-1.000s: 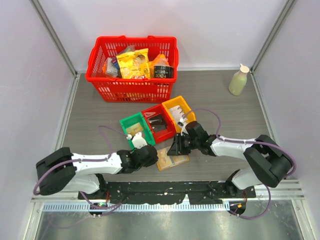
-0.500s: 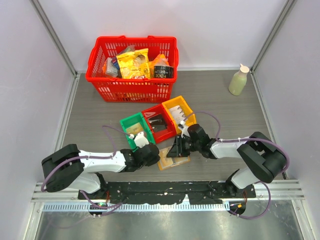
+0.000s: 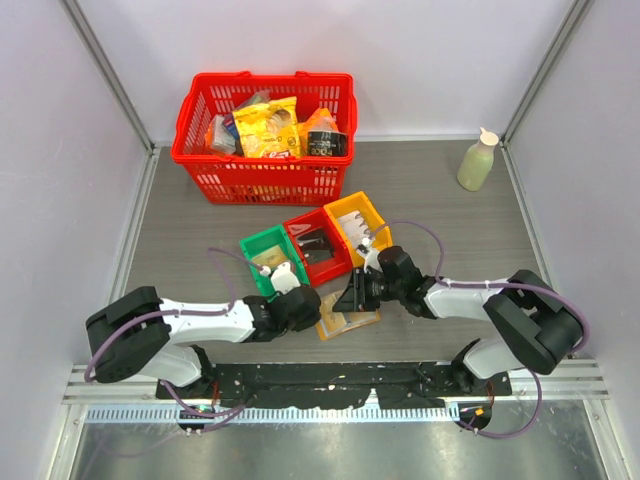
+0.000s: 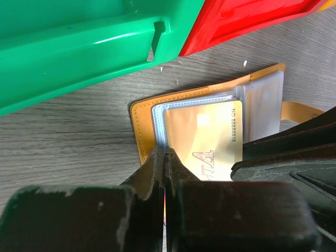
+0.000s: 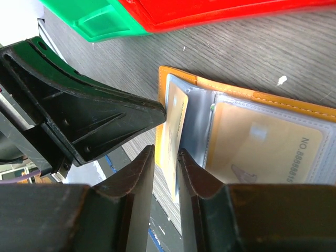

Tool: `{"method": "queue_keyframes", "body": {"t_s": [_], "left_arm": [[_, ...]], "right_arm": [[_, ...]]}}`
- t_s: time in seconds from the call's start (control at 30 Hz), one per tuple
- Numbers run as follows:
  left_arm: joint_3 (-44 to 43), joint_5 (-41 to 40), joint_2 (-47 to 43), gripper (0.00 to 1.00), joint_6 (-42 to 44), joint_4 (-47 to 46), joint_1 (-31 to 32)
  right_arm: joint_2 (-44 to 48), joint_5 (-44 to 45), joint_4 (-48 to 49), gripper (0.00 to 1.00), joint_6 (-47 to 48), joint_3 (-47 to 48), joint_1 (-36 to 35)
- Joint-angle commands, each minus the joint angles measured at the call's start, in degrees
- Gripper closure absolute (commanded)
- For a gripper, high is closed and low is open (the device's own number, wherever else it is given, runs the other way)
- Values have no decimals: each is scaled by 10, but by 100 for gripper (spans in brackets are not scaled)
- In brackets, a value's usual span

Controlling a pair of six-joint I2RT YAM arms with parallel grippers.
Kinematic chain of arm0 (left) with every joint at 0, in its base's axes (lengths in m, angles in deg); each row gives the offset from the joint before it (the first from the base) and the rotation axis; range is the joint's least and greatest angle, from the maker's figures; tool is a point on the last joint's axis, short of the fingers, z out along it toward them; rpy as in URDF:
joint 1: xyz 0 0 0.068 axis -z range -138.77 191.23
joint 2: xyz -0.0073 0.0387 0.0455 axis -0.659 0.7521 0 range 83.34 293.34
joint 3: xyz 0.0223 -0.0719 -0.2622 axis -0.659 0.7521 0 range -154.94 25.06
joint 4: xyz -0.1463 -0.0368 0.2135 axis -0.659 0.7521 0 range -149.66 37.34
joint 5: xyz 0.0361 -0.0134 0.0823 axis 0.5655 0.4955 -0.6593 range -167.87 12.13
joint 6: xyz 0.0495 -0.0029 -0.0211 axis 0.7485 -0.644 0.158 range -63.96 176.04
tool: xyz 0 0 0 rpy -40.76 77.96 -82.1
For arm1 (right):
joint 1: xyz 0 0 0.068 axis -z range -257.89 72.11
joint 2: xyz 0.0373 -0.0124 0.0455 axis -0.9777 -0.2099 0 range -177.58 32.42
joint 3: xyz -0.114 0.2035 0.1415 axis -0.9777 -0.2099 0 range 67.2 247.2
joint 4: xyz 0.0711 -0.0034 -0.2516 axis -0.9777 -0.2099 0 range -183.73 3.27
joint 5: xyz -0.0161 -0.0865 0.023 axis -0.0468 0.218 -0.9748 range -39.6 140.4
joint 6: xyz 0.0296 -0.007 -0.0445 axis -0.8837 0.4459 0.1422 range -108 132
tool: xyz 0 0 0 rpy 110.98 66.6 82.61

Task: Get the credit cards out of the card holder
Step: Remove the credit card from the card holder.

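Observation:
The card holder (image 3: 345, 322) lies open on the table just below the small bins, tan-orange with clear sleeves. My left gripper (image 3: 308, 308) reaches it from the left. In the left wrist view the left gripper (image 4: 165, 152) is shut on the sleeve edge of the card holder (image 4: 142, 121), beside a cream credit card (image 4: 205, 131) in its sleeve. My right gripper (image 3: 350, 297) comes in from the right. Its jaws (image 5: 167, 152) stand narrowly open astride a raised sleeve leaf holding a card (image 5: 176, 121). Another card (image 5: 262, 147) lies flat in the card holder (image 5: 273, 100).
The green bin (image 3: 272, 258), red bin (image 3: 318, 245) and yellow-orange bin (image 3: 357, 222) sit close behind the holder. A red basket (image 3: 262, 140) of groceries stands at the back. A pale bottle (image 3: 477, 160) is at the back right.
The right gripper's jaws have narrowed around the raised leaf. The left arm's elbow has shifted a little rightwards while its gripper stays shut on the holder.

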Motion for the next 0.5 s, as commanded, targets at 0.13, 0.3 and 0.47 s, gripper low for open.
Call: {"method": "queue_keyframes", "body": {"t_s": [0.13, 0.3, 0.47], "left_arm": [[-21, 27, 29, 100, 31, 7, 0], [-24, 33, 36, 100, 36, 2, 0], [-23, 29, 34, 100, 34, 15, 0]], "right_arm": [[-50, -53, 127, 71, -47, -13, -1], [-89, -61, 169, 67, -65, -19, -2], [-89, -67, 191, 68, -80, -30, 3]]}}
